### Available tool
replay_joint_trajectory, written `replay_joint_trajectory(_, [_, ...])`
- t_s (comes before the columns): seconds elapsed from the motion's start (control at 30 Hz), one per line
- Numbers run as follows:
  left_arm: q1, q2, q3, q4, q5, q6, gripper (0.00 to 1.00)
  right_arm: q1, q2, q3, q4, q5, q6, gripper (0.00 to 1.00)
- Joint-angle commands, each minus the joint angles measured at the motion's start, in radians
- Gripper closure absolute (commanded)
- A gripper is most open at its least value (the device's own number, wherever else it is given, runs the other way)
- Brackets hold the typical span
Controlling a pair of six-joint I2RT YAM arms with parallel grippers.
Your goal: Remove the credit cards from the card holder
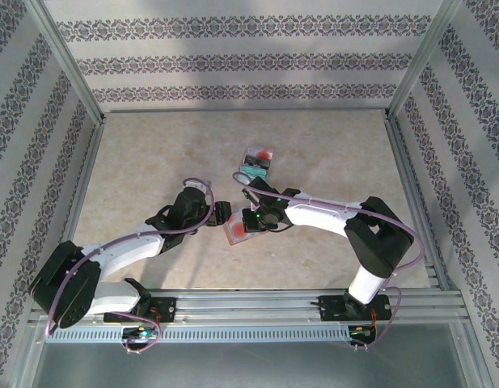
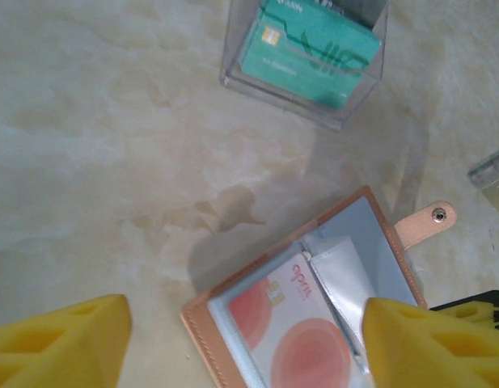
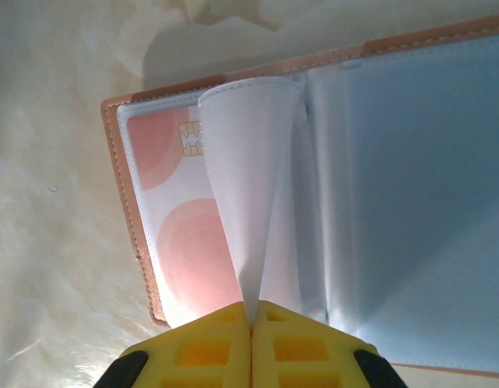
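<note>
Leather-brown outside, blue-grey inside: finds the card holder (image 2: 354, 234) lying open on the surface (image 2: 95, 162). Sees a teal card (image 2: 306, 48) in a clear box (image 2: 346, 117) well beyond it, likely one already taken out. Sees a pink chip card (image 3: 172, 218) still tucked in one pocket panel. Notes the right hand (image 3: 251, 323) pinched shut on a clear sleeve page (image 3: 249, 186), holding it up off that card. Notes the left hand (image 2: 245, 343) spread apart and empty, straddling the holder. Judges the task partway: pink card left to draw out; cannot tell whether other pockets hold more
</note>
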Motion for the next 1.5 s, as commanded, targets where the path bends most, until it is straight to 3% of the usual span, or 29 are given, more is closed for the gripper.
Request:
replay_joint_trajectory(0.0, [-0.006,0.054,0.027,0.044,0.079,0.010,0.37,-0.011,-0.046,-0.024,0.025,-0.024,0.041,0.91])
replay_joint_trajectory(0.17, [-0.025,0.158,0.045,0.107,0.149,-0.001,0.49,-0.042,-0.070,-0.049,0.023,-0.020,0.032,0.87])
replay_joint_trajectory(0.4, [-0.027,0.261,0.073,0.160,0.228,-0.013,0.57,-0.074,-0.074,-0.061,0.010,-0.007,0.014,0.85])
replay_joint_trajectory(0.53, [-0.028,0.267,0.080,0.161,0.239,-0.014,0.57,-0.098,-0.074,-0.076,-0.014,0.026,0.001,0.83])
replay_joint_trajectory(0.7, [-0.028,0.261,0.082,0.150,0.235,-0.014,0.56,-0.123,-0.086,-0.092,-0.048,0.077,-0.001,0.71])
replay_joint_trajectory(1.17, [-0.032,0.279,0.115,0.148,0.239,-0.018,0.56,-0.190,-0.167,-0.127,-0.176,0.291,-0.005,0.66])
replay_joint_trajectory(1.33, [-0.034,0.269,0.109,0.117,0.220,-0.027,0.56,-0.191,-0.266,-0.137,-0.146,0.238,-0.024,0.65])
replay_joint_trajectory(1.47, [-0.034,0.268,0.097,0.094,0.210,-0.037,0.57,-0.186,-0.308,-0.134,-0.066,0.112,-0.043,0.56])
